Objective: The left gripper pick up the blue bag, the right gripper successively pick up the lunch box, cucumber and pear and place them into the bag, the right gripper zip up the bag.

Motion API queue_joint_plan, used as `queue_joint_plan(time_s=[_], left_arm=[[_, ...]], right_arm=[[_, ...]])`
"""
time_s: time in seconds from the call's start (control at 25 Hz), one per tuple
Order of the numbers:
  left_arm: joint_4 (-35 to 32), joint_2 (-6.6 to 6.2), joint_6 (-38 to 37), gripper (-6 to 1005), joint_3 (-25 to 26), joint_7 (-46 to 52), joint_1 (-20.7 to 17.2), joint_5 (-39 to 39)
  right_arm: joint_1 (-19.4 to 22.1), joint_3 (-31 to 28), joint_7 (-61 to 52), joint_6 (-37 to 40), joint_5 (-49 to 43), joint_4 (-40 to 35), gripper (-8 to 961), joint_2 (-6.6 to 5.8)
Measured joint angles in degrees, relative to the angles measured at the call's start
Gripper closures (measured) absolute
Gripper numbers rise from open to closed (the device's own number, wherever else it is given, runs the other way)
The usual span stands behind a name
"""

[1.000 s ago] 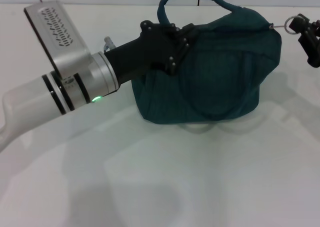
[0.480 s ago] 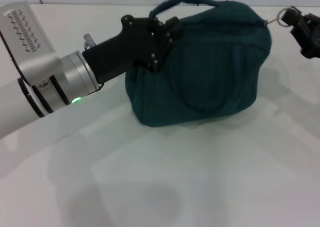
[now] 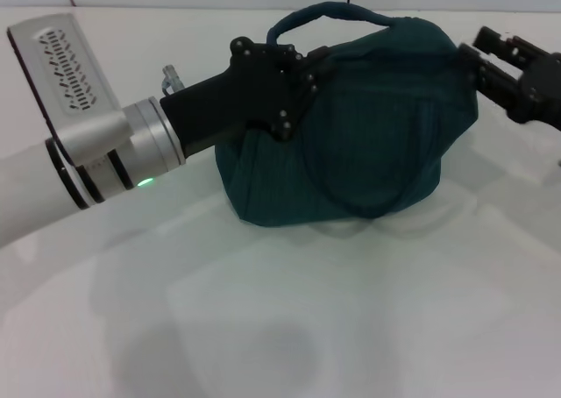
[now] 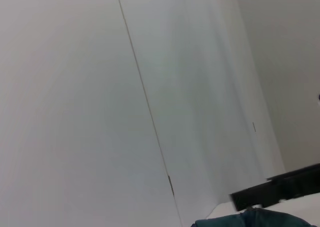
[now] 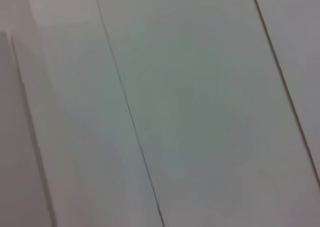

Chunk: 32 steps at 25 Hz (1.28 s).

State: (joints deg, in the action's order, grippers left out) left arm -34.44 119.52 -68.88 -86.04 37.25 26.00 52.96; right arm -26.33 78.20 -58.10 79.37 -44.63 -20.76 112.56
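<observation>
Zipping looks to be the step in hand: the dark teal fabric lunch bag (image 3: 368, 135) sits bulging on the white tabletop (image 3: 280, 328), its top drawn together with no silver lining showing, one loop handle arching above it and the other lying flat down its front face. The left end effector (image 3: 302, 74), a black two-finger claw on a silver wrist with a green light, is pressed into the bag's upper left corner and appears clamped on the fabric there, though its fingertips are sunk into the cloth and hard to separate. The right end effector (image 3: 491, 60), a black claw, sits against the bag's upper right end, where the zipper line would finish; whether its fingers grip the pull I cannot tell, since the pull itself is not visible. No lunch box, cucumber or pear is in sight, so they are presumably inside. If the zipper is fully run, the next move calls for the left end effector to let go cleanly without dragging the bag sideways.
</observation>
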Motion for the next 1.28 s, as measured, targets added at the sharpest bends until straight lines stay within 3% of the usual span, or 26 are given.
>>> queue_joint_plan(time_s=[0.24,0.48,0.56,0.68,0.96,1.28], left_arm=[[0.3,0.08,1.2,942,0.0,-2.3,0.7,-1.0],[0.6,0.1,1.6,939,0.0,-2.4,2.2,-1.2],[1.2,0.14,1.7,938,0.0,-2.7,3.0,-1.2],[2.2,0.17,1.8,936,0.0,-2.9,4.3,-1.2],[2.6,0.36,2.2,931,0.0,-3.0,4.8,-1.2],[2.6,0.45,2.2,926,-0.2,-3.0,4.5,-1.3]], right_arm=[[3.9,-2.1,1.6,4.2,-1.0,-0.9,414,-2.17],[6.2,-4.0,2.4,0.9,-1.6,-1.9,344,-3.67],[5.8,-4.3,3.4,-3.5,-2.3,-2.0,321,-3.28],[3.3,-4.1,4.7,-10.0,-4.5,-2.2,380,-2.22],[-0.8,-4.3,4.9,-14.5,-11.4,-2.2,418,-0.18],[-1.1,-4.0,4.9,-14.8,-12.6,-3.9,419,0.48]])
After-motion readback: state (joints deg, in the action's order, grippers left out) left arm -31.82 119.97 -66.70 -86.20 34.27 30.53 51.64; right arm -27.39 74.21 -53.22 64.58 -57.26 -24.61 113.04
